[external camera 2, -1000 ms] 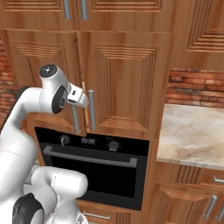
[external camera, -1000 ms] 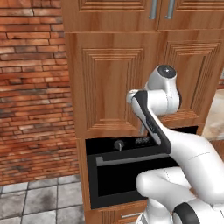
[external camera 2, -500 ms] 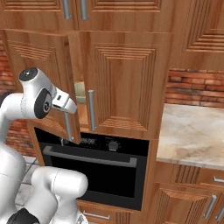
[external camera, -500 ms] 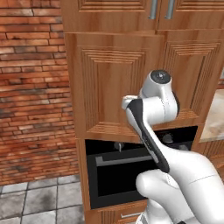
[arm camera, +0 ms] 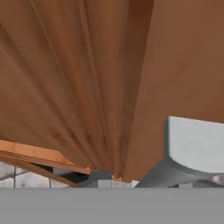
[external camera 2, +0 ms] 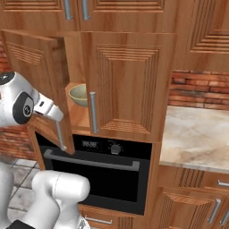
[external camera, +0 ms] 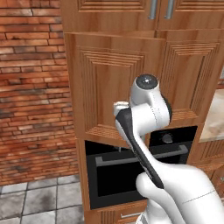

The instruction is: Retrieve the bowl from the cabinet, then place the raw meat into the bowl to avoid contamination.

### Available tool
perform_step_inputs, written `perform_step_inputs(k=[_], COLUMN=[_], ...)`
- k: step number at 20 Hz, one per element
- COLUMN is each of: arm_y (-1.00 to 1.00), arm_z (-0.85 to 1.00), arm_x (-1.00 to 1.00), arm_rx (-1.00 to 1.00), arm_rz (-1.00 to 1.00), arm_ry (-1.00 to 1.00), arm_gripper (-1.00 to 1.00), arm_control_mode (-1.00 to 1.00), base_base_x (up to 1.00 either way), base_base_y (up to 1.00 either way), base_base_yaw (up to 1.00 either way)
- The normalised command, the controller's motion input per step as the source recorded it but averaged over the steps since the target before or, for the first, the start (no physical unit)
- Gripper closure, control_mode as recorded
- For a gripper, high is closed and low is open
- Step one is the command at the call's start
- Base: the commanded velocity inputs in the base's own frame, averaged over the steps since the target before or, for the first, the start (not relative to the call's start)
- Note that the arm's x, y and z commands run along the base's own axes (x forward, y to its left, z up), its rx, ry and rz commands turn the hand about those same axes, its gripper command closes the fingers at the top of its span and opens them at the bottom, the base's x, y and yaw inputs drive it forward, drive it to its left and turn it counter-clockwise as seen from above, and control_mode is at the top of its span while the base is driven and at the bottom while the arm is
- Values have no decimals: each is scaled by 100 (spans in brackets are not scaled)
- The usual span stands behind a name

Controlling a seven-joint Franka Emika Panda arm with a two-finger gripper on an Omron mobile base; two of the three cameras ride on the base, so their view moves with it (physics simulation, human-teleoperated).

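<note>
The cabinet (external camera 2: 120, 85) stands above a black oven (external camera 2: 98, 174), and its left door (external camera 2: 42, 85) is swung partway out toward the robot, leaving a gap beside the right door, which is flat and closed. Through that gap in the right base view, the bowl (external camera 2: 78, 95) sits on the shelf (external camera 2: 80, 117) inside, upright, set back from the front edge and just left of the closed door's long metal handle (external camera 2: 93, 112). The open door's own handle (external camera 2: 59, 135) hangs at its lower edge, and the pincer (external camera 2: 50, 111) is right against it, at the end of the white arm. From the left base view the door's (external camera: 109, 87) panelled face hides the inside of the cabinet, and the arm's wrist sits in front of it. The hand view looks closely along the wood of the door, with the grey handle mount (arm camera: 194, 151) at the right. I cannot tell how far apart the pincer's fingers are. A stone counter (external camera 2: 197, 136) lies to the right, below a brick wall (external camera 2: 199, 89).
</note>
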Motion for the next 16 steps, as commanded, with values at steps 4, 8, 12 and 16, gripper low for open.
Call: perform_step_inputs(k=[4,8,12,16], arm_y=[64,71,77,81], arm_z=[-15,-17,-18,-20], arm_x=[-34,-29,-22,-1], arm_rx=[-2,-2,-4,-7], arm_rz=[-7,-7,-8,-12], arm_ry=[4,2,3,7], arm_gripper=[100,100,100,100], arm_control_mode=[-100,-100,-100,-100], base_base_x=[0,0,0,0], base_base_y=[0,0,0,0], base_base_yaw=[0,0,0,0])
